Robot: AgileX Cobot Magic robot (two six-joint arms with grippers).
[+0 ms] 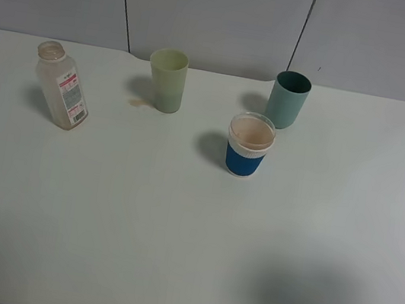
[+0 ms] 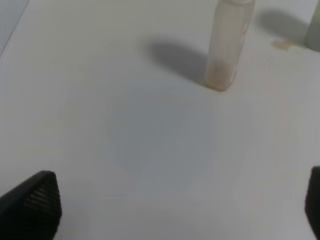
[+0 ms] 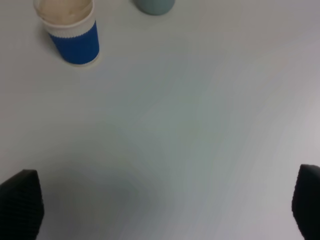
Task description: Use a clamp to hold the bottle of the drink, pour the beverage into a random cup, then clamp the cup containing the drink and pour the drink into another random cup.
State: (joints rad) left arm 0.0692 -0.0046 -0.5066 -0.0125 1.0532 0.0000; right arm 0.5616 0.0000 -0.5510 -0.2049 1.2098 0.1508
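Bottle (image 1: pixel 62 86) stood uncapped at far left of white desk (image 1: pixel 173 240), looked nearly empty. Pale yellow-green tumbler (image 1: pixel 168 79) stood at back centre, small tan spot (image 1: pixel 138 103) just beside it. Blue-sleeved cup (image 1: pixel 250 145) stood right of centre, teal cup (image 1: pixel 288 99) near, behind. Left gripper (image 2: pixel 182 210) fingers spread wide, empty. Right gripper (image 3: pixel 165 210) fingers likewise wide, empty.

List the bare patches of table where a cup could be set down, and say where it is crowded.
Free: the wide near half of the table, in front of the bottle and blue cup. Crowded: the far strip, where the pale tumbler, teal cup and blue cup cluster.
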